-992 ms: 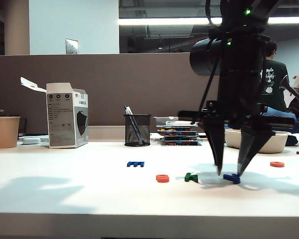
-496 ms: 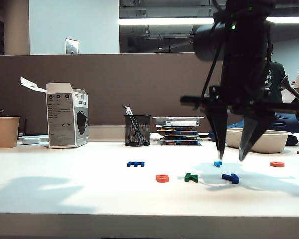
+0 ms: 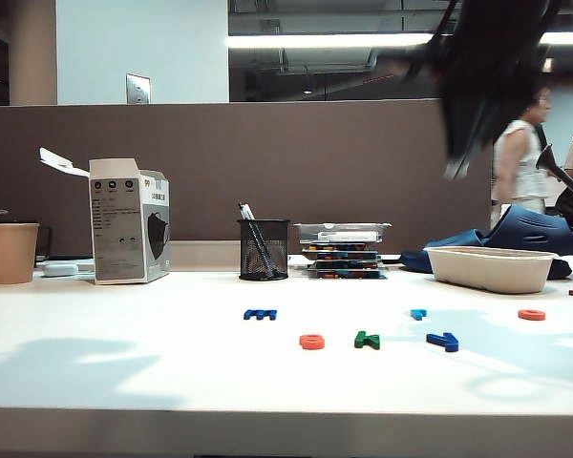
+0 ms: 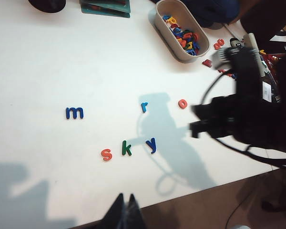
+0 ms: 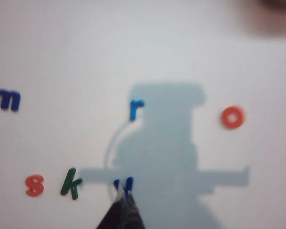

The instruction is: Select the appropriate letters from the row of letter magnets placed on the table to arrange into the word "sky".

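Observation:
On the white table (image 3: pixel 153 372) the orange-red s (image 3: pixel 311 342), green k (image 3: pixel 367 340) and dark blue y (image 3: pixel 443 341) lie side by side near the front. In the left wrist view s (image 4: pixel 106 154), k (image 4: pixel 127 148) and y (image 4: pixel 152 144) read "sky". Behind them lie the blue m (image 3: pixel 260 314), light blue r (image 3: pixel 417 313) and orange o (image 3: pixel 531 314). My right gripper (image 3: pixel 456 170) hangs high above the y, blurred, shut and empty; its tips (image 5: pixel 124 194) partly cover the y (image 5: pixel 128 182). My left gripper (image 4: pixel 125 199) is shut over the table's front edge.
At the back stand a paper cup (image 3: pixel 11 253), an open box (image 3: pixel 129 221), a mesh pen holder (image 3: pixel 264 249), stacked letter trays (image 3: pixel 344 250) and a white tub (image 3: pixel 489 268) with several loose letters (image 4: pixel 183 37). A person (image 3: pixel 520 153) stands behind the partition.
My right gripper, open around the dark blue y on the table a second ago, has left it beside the k, risen high and closed. The left arm has not moved.

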Motion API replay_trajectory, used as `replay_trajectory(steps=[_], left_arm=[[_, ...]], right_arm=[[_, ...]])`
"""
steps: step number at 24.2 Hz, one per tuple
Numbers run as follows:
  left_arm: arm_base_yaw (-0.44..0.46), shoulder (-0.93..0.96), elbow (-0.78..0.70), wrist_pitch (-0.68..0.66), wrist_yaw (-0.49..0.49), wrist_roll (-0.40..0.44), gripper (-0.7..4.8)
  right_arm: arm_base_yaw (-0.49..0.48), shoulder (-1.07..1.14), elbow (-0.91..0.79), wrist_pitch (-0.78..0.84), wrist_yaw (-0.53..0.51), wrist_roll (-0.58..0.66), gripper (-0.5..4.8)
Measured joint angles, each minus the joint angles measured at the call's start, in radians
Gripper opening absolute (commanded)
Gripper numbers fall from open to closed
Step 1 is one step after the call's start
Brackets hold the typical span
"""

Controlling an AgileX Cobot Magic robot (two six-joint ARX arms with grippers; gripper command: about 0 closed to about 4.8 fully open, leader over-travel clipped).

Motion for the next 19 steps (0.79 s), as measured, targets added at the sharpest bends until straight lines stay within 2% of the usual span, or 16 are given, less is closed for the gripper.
replay_trajectory(steps=[1, 4, 7, 13, 17, 19], left_arm=[[0.000, 0.000, 0.000, 0.000, 0.000, 0.000, -0.05], [0.000, 0.000, 0.000, 0.000, 0.000, 0.000, -0.05], [0.000, 0.000, 0.000, 0.000, 0.000, 0.000, -0.05], [0.000, 0.000, 0.000, 0.000, 0.000, 0.000, -0.05], [0.000, 0.000, 0.000, 0.003, 0.000, 0.000, -0.05], [0.000, 0.002, 0.000, 0.024, 0.000, 0.015, -0.06]], right_arm=[[-0.009, -0.059, 0.001, 0.000, 0.039, -0.016, -0.06], [-0.066, -0.190, 0.001, -0.002, 0.070, -0.067, -0.06], [-0.149, -0.315, 0.002, -0.003, 0.077, -0.178, -0.06], [-0.316, -0.478, 0.002, -0.008, 0.089, -0.287, -0.06], [-0.494, -0.598, -0.013, -0.003, -0.006, -0.333, -0.06], [-0.570, -0.675, -0.084, 0.007, -0.075, -0.358, -0.06]])
